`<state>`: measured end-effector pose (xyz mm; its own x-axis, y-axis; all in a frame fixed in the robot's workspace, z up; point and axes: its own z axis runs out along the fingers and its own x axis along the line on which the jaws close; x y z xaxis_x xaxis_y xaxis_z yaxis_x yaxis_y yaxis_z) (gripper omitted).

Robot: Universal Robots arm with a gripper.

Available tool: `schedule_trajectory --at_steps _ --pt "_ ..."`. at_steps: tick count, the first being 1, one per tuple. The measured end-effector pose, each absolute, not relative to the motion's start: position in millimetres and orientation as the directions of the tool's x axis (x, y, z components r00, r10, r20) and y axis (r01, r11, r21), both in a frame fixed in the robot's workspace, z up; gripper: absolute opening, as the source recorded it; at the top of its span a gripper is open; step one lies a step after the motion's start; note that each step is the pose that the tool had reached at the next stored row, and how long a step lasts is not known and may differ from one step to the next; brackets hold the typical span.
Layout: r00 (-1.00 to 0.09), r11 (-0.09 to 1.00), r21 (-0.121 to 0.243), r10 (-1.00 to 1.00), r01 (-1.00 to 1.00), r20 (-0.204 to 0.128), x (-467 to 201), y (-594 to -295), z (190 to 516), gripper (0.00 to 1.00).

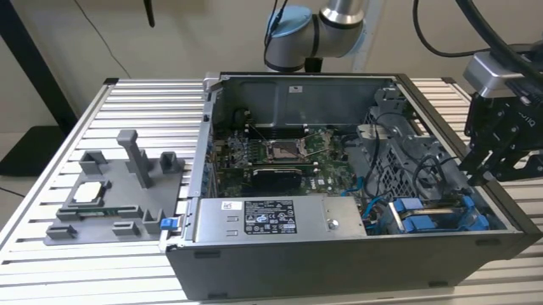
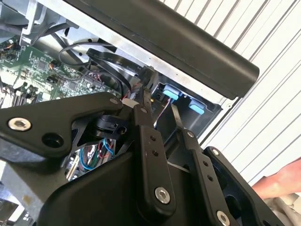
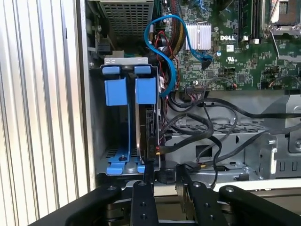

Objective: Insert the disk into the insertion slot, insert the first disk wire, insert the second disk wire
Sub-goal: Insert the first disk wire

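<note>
In the first wrist view the disk point(image 3: 149, 126) stands on edge inside the insertion slot point(image 3: 99, 132), its blue carrier frame point(image 3: 146, 89) at the far end. A dark cable with a red and yellow tip reaches the disk's near end. My gripper point(image 3: 163, 173) hovers just off that end, its two black fingers point(image 3: 146, 175) narrowly apart with a dark wire connector point(image 3: 164, 176) between them. The second wrist view shows the gripper point(image 2: 160, 101) with thin wires running between the fingers. In the exterior view my gripper point(image 1: 484, 175) hangs over the case's right side, above the blue carriers point(image 1: 424, 219).
A second blue carrier point(image 3: 115, 92) sits beside the disk. Blue and black cables point(image 3: 162, 56) loop over the motherboard point(image 3: 235, 52). A grey fixture tray point(image 1: 110, 197) lies at the exterior view's left. A person's hand point(image 2: 282, 181) rests on the slatted table outside the case.
</note>
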<state>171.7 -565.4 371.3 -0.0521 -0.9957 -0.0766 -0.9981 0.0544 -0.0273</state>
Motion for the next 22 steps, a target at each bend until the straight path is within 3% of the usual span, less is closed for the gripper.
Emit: schedule_trajectory --at_steps 5,18,22 --pt "-0.052 0.055 -0.025 -0.992 -0.998 -0.111 174.2 -565.1 370.1 1.0" --pt "-0.052 0.056 -0.024 -0.989 -0.998 -0.139 187.6 -565.1 366.3 1.0" --pt "-0.054 0.059 -0.022 -0.985 -0.998 -0.166 187.8 -565.0 363.5 1.0"
